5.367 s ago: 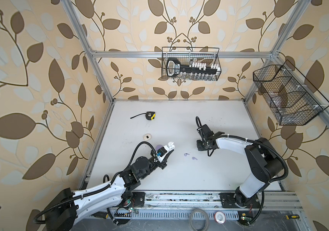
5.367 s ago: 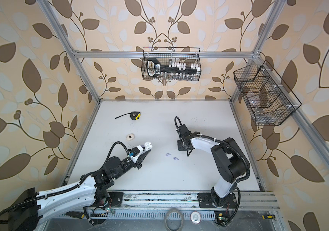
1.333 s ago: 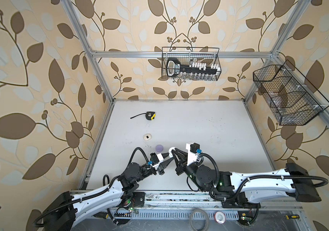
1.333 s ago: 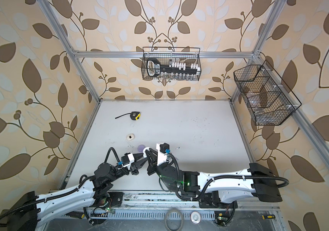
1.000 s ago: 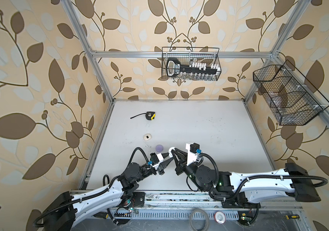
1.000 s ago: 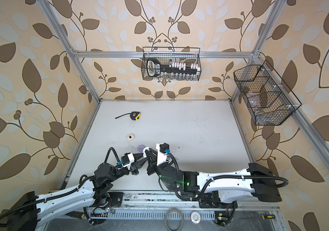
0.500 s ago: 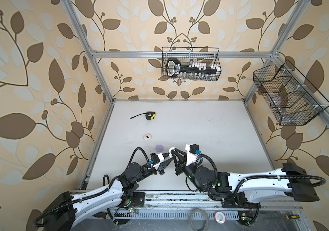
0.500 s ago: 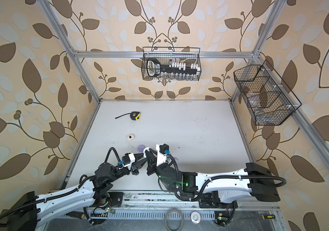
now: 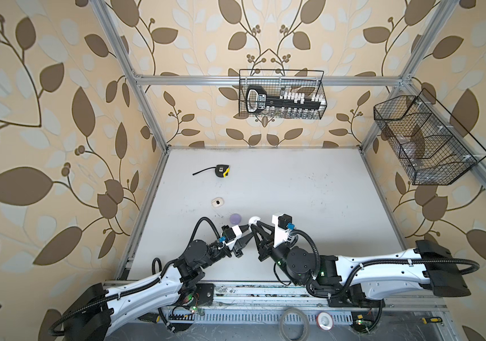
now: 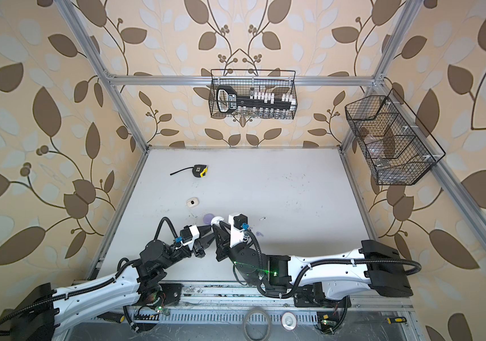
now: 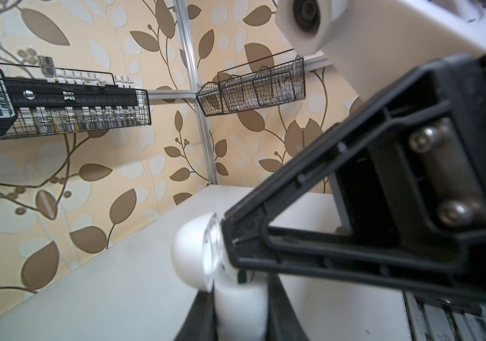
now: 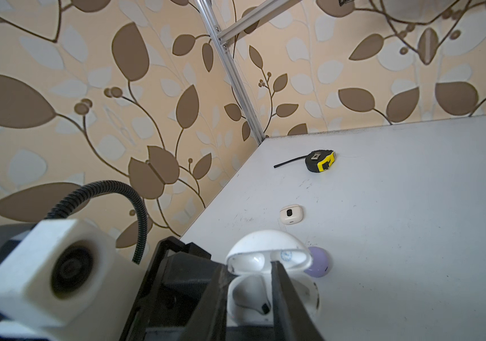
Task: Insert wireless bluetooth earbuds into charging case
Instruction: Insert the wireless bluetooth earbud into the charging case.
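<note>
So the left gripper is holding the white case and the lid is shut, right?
Not quite. The left gripper is holding the white case, but the lid is open, not shut. The right wrist view shows it flipped up, with what looks like an earbud lying in the base.

We see 2 arms mounted on the aluminium rail: the left arm and the right arm share glossy white link shells, black cylindrical joints and matte black elbow blocks, with ribbed black cable conduit looping along each. At the ends farthest from the rail, each wrist wears a white boxy camera housing with a round black lens and a blue plug, ahead of black, triangular, hollow-framed fingers fastened by 2 silver screws. Small green lights glow on the right arm's joints near the rail.
</note>
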Controlling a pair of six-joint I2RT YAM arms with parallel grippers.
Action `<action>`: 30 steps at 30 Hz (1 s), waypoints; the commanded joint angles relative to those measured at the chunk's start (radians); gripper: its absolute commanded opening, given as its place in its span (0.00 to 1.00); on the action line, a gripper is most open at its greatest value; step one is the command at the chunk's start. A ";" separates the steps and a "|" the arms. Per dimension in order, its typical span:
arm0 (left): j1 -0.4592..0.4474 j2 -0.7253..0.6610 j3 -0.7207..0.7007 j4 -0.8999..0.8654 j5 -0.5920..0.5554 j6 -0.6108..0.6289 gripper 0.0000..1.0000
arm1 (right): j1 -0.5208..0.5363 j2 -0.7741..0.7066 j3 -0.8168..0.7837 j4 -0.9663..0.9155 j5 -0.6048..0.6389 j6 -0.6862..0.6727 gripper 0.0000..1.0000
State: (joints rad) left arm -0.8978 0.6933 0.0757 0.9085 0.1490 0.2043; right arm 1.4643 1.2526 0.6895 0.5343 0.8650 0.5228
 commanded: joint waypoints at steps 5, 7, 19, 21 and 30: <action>-0.007 0.004 0.016 0.062 -0.012 -0.003 0.00 | 0.004 -0.141 -0.007 -0.130 0.029 -0.017 0.35; -0.007 0.016 0.013 0.078 -0.040 -0.013 0.00 | 0.002 -0.199 -0.015 -0.183 0.034 -0.018 0.38; 0.043 0.084 -0.063 0.326 -0.103 -0.137 0.00 | -0.573 -0.307 -0.147 -0.543 -0.480 0.114 0.40; 0.044 0.064 -0.047 0.284 -0.013 -0.122 0.00 | -0.655 -0.261 -0.165 -0.568 -0.551 0.100 0.41; 0.043 0.015 -0.024 0.174 0.010 -0.076 0.00 | -0.746 -0.063 -0.176 -0.577 -0.600 0.067 0.43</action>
State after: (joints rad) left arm -0.8566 0.7246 0.0154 1.0618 0.1303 0.1043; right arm 0.7231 1.1538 0.5213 -0.0315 0.3073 0.5972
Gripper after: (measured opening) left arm 0.220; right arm 0.431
